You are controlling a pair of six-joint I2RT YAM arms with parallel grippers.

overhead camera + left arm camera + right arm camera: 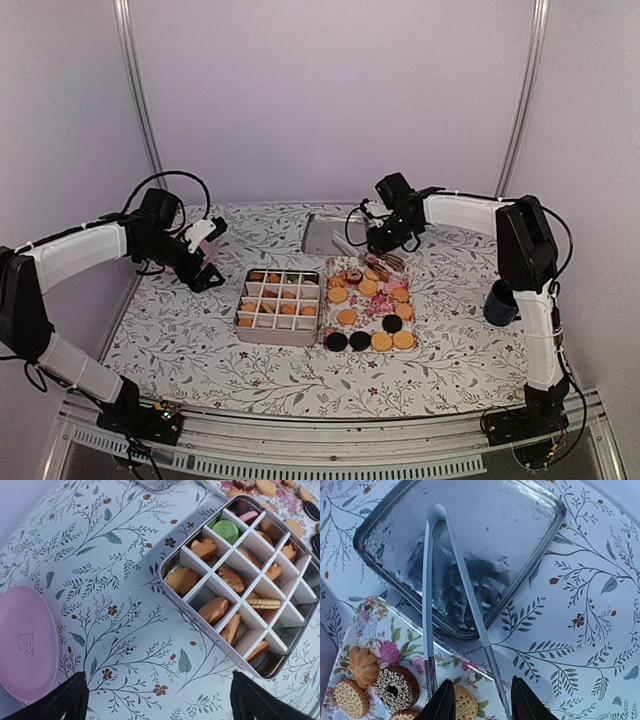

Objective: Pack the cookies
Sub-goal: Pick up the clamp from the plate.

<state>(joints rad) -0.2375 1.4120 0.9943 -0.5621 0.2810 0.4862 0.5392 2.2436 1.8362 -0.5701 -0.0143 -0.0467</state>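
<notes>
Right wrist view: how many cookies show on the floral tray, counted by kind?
Orange flower-shaped cookie: 1
Chocolate ring cookie with sprinkles: 1
Pale round ridged biscuits: 2
Brown cookie cut off by the bottom edge, kind unclear: 1
Total: 5

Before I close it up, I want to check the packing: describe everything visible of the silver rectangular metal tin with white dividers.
The silver rectangular metal tin sits flat and lidless on the floral-print tablecloth, left of the flowered plate in the top view; whether they touch is unclear. White card dividers split it into a grid of cells. Most hold golden-orange cookies, one a green cookie, one a pink cookie; several are empty. The left end effector hangs open beside it, not touching.
</notes>
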